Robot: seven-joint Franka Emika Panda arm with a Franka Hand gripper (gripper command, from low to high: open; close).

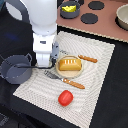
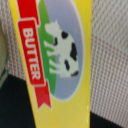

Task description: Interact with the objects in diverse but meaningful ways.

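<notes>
- The white robot arm stands in front of its own hand in the exterior view, so the fingers and what they may grip are hidden.
- The yellow rectangular butter block fills the wrist view, blurred, its ends cut by the picture's edges; the hand does not show there.
- The beige round bowl is cut off at the exterior view's right edge.
- The yellow contents of the far grey-blue pot are too small to identify.
</notes>
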